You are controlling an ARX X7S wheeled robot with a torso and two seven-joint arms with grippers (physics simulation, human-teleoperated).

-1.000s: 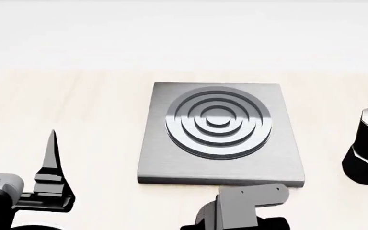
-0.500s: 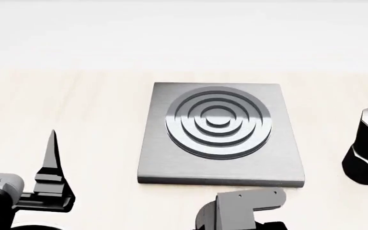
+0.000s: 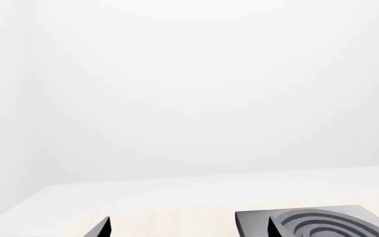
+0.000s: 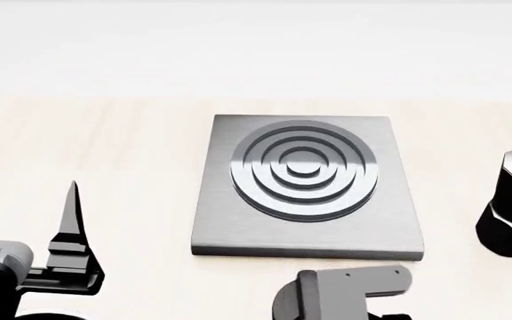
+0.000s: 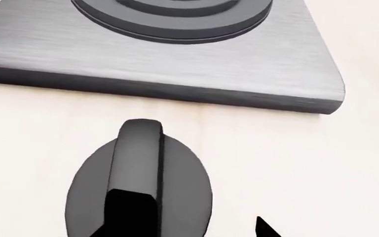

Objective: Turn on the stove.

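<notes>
Since a second ago, the right arm's grey wrist link (image 4: 354,288) is shifting lower and rightward in the head view; the stove (image 4: 305,187) is not moving. Its knob (image 5: 138,187) is lying directly beneath the right gripper, ridge running toward the slab, just beside its near edge. Only one fingertip (image 5: 263,227) is showing, so its spread cannot be judged. The left gripper (image 3: 186,228) is idling apart, apparently spread.

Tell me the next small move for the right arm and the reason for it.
Probably lower the right gripper straight onto the small black round knob so its fingers bracket the upright ridge. In the wrist view the knob sits close below, in front of the flat grey metal stove slab, not yet gripped; only one fingertip shows.
</notes>
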